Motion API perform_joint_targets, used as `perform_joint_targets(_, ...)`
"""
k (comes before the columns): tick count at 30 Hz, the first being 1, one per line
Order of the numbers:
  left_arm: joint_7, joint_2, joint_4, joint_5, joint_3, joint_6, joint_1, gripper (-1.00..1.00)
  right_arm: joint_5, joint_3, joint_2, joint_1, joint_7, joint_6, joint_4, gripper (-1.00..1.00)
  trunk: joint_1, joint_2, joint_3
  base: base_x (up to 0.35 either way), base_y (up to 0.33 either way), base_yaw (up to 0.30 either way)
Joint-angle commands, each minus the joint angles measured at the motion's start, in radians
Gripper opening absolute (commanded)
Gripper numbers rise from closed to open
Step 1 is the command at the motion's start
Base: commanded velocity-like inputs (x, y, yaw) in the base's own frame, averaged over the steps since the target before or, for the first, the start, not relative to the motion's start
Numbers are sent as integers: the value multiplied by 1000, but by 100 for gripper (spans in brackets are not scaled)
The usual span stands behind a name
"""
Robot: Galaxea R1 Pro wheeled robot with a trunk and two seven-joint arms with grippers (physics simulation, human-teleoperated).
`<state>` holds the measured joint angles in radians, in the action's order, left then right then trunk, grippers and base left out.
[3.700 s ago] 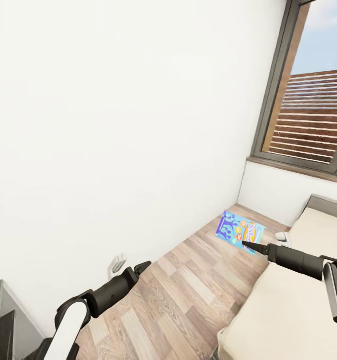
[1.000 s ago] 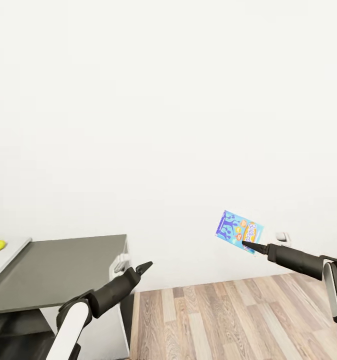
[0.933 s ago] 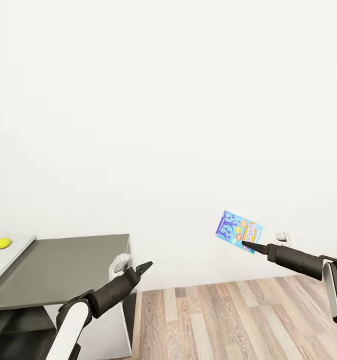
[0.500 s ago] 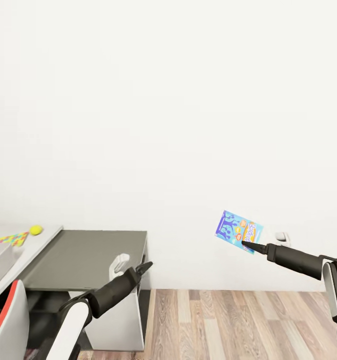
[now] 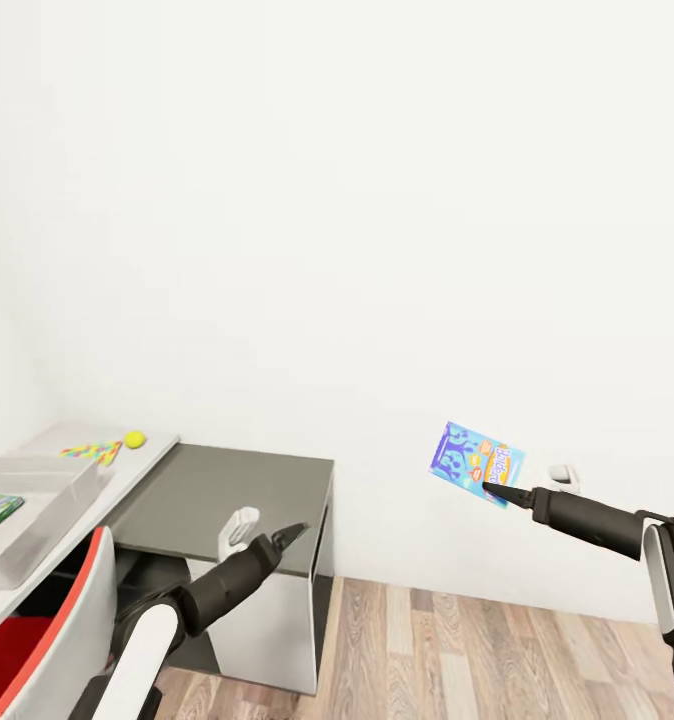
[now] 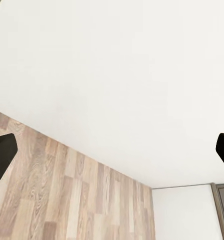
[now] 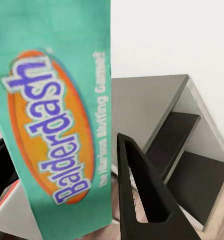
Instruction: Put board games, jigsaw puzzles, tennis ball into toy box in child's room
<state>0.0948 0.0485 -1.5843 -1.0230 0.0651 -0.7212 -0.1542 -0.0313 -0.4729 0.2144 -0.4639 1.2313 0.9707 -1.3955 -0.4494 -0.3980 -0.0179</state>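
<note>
1. Right gripper [image 5: 497,490]: clamped on light blue board game [image 5: 477,464], carried in the air, not yet boxed.
2. Left gripper [image 5: 267,535]: fingers spread, empty.
3. Toy box [image 5: 47,500] on table [image 5: 147,452]: one colourful toy inside.
4. Jigsaw puzzle [image 5: 92,452], tennis ball [image 5: 135,438]: on the table beyond the box, remaining.

Pale table [image 5: 127,470]: toy box [image 5: 37,510], jigsaw puzzle [image 5: 92,452], tennis ball [image 5: 135,439] (far end).

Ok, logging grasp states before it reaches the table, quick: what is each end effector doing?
Left end effector: open, holding nothing.
Right end effector: closed on the light blue board game, carried in the air.
</note>
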Motion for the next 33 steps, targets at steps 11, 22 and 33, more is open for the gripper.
perform_joint_targets(11,10,0,-2,-11,16,-1,-1,100,-2,0,-2,-1,3,9,0,-100,-1,-2,-2,0,0,297)
perform_joint_targets(22,2,1,-11,-11,32,2,-1,100,-3,0,-2,-1,4,9,1,-100,-1,-2,-2,0,0,296)
perform_joint_targets(33,-168,1,-18,-13,34,-4,-4,100,-4,0,-2,-1,4,9,1,-100,-1,-2,-2,0,0,297)
